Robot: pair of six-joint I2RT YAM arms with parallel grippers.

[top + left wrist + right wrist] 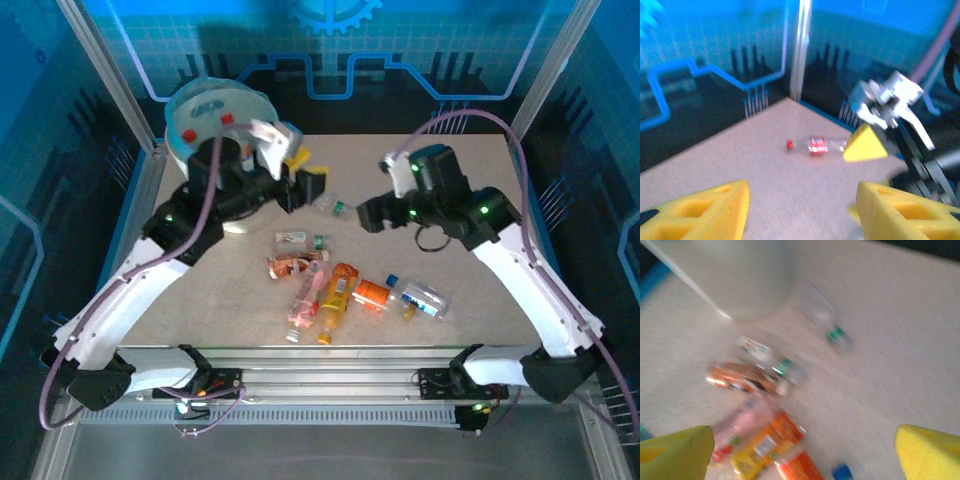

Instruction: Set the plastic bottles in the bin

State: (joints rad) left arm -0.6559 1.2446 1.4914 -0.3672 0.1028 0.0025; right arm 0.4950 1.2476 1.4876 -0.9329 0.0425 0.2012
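Pick-up stage. The bin point(215, 112) holds a few bottles, red caps showing inside. One clear bottle point(338, 207) lies on its side just beside the bin. The main heap of bottles point(330, 285) lies further from the bin, toward the arm bases. Left gripper point(305, 183) — fingers apart, empty — hangs by the bin. Right gripper point(368, 213), spread wide and empty, faces the lone bottle. Next, probably: lower over it, centre, close.

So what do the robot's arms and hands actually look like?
Both arms are slim white shells with black joints. The left arm and right arm each carry a looping purple cable, and the right arm small green lights. The left hand and right hand each end in two chunky yellow wedge fingers.
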